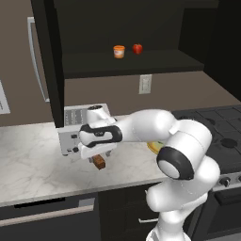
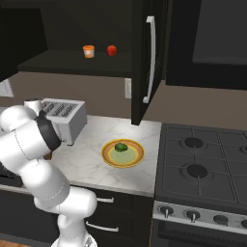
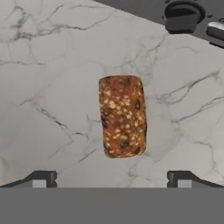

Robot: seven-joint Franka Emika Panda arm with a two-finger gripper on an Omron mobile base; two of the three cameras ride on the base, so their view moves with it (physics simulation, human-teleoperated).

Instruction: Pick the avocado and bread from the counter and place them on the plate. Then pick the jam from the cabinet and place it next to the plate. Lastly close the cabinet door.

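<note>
Marble counter [image 3: 52, 87] lies under the gripper [image 3: 111, 179], whose 2 fingertips are spread wide above the bread [image 3: 122, 116]. No writing is readable. Right base view shows the avocado [image 2: 120, 147] on the plate [image 2: 107, 157].

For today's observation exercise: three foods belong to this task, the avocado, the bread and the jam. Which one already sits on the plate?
The avocado, the small dark green ball resting on the plate. The bread lies on the counter; the jam stands in the cabinet.
</note>
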